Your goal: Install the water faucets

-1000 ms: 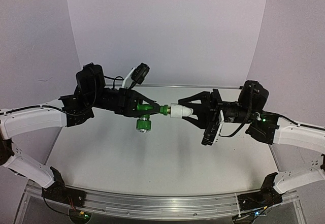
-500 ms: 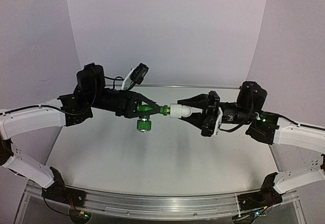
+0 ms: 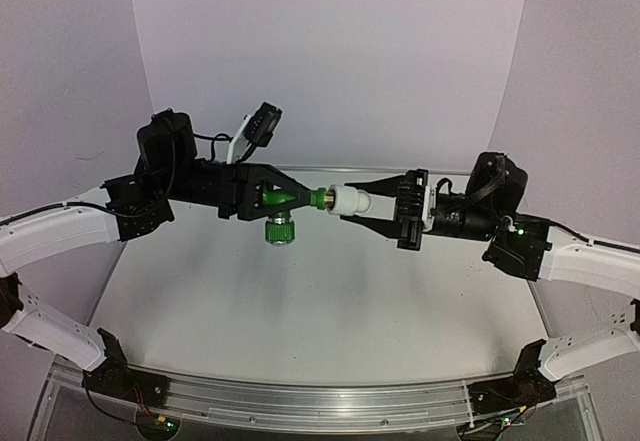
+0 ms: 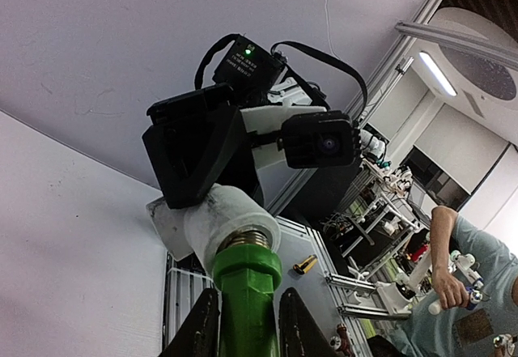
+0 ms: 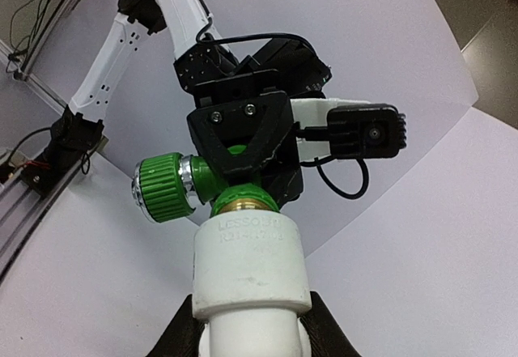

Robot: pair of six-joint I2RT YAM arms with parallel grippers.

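The green tap [image 3: 283, 199] hangs in the air above the table with its ribbed knob [image 3: 279, 229] pointing down, and my left gripper [image 3: 300, 199] is shut on its body. Its brass threaded end meets the white fitting [image 3: 349, 201], which my right gripper [image 3: 345, 202] holds from the right, shut on its narrow end. In the left wrist view the green tap [image 4: 247, 292] stands between my left gripper [image 4: 243, 333] fingers, with the white fitting [image 4: 218, 219] on its tip. The right wrist view shows the white fitting [image 5: 251, 268], a brass ring above it and the knob [image 5: 162, 189].
The white table [image 3: 320, 311] lies below both arms, with purple walls behind and at the sides. An aluminium rail [image 3: 320, 401] runs along the near edge. Outside the cell, the left wrist view shows a small yellow and black object [image 4: 304, 264] and a person [image 4: 457, 280].
Both grippers have risen and shifted slightly left with the joined tap and fitting. The right wrist has turned about its own axis around the white fitting.
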